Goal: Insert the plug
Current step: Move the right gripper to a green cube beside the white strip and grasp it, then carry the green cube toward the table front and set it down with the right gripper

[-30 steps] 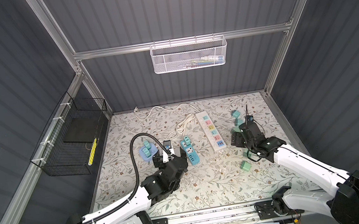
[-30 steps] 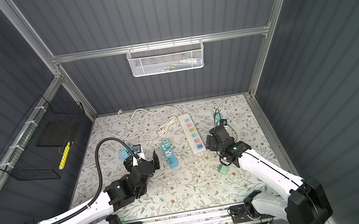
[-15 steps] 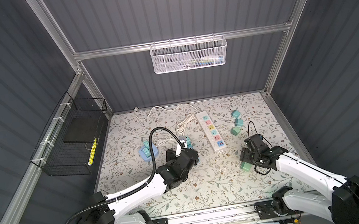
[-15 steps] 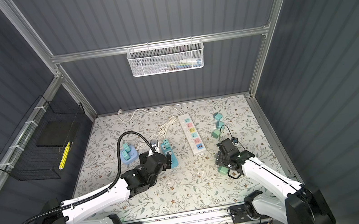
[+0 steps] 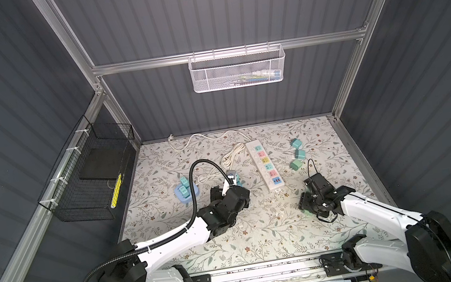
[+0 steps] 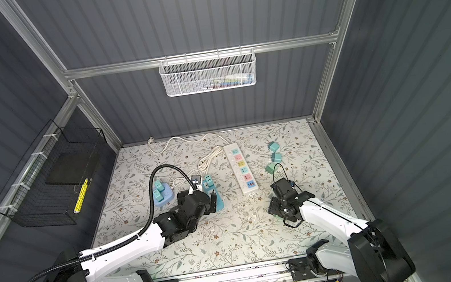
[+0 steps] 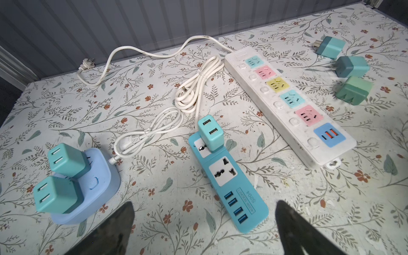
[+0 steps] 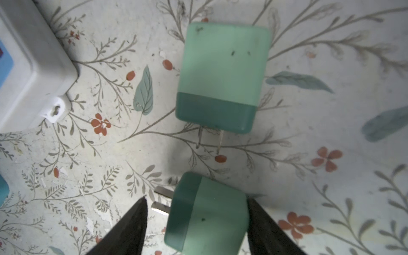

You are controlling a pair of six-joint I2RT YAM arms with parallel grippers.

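A green plug (image 8: pixel 207 216) lies on its side on the floral mat, prongs pointing sideways. My right gripper (image 8: pixel 196 223) straddles it, open; one finger (image 8: pixel 262 225) touches its body, and the other finger (image 8: pixel 130 225) stands apart beside the prongs. In both top views this gripper (image 5: pixel 307 206) (image 6: pixel 274 209) is low at the front right. My left gripper (image 7: pixel 203 229) is open and empty over the near end of the teal power strip (image 7: pixel 231 183) (image 6: pixel 218 201), which carries one plug (image 7: pixel 210 134). The white power strip (image 5: pixel 265 166) (image 7: pixel 287 103) lies between the arms.
A second green plug (image 8: pixel 223 75) lies just ahead of the right gripper. Three loose plugs (image 5: pixel 298 154) lie at the back right. A blue socket hub (image 7: pixel 92 187) holds two plugs. White cords (image 7: pixel 192 88) are coiled behind the teal strip. A wire basket (image 5: pixel 89 179) hangs on the left wall.
The right gripper came forward from the plugs at the back right, dropped over the near green plug and narrowed its jaws. The left gripper swung right, over the teal strip.
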